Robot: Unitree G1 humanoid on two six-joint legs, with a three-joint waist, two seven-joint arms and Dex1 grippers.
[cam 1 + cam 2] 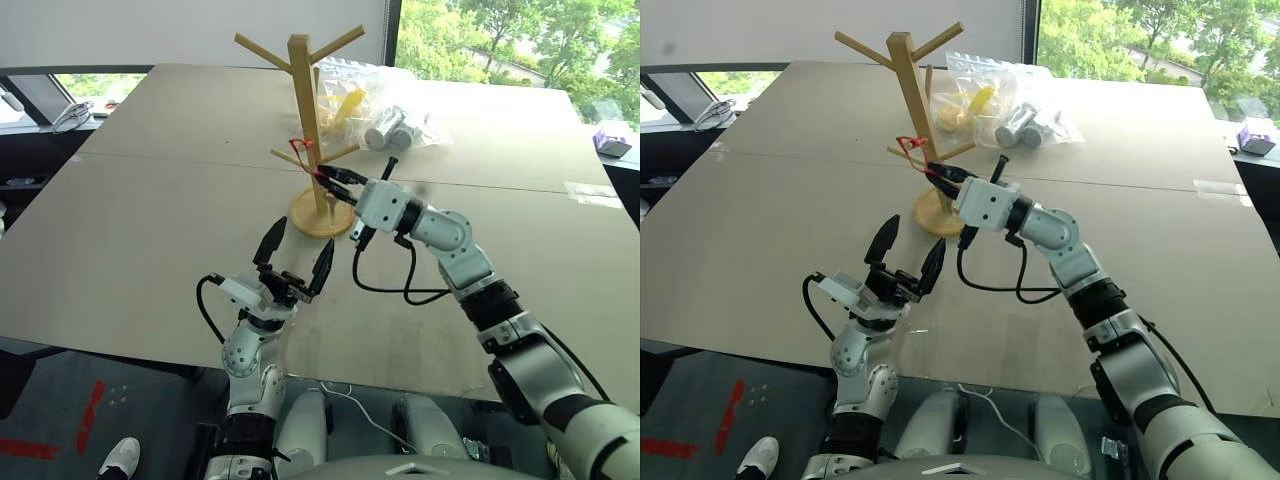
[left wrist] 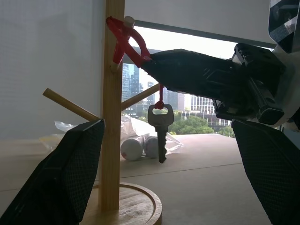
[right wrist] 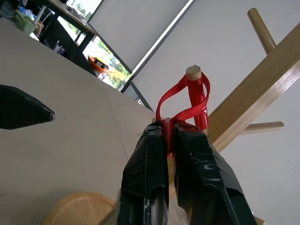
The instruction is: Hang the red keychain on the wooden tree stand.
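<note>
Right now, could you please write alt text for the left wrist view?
The right pincer holds the red keychain, its loop over a peg of the wooden stand. The key dangles below, with plastic bags on the table behind.

An office or lab high in a city: a big plain table (image 1: 150, 220) by large windows (image 1: 520, 40) onto trees and towers, with cluttered desks (image 1: 40, 120) behind.

right end effector (image 3: 171, 136) pinches red keychain (image 3: 187, 105), looped over wooden tree stand (image 3: 253, 108) peg.
</note>
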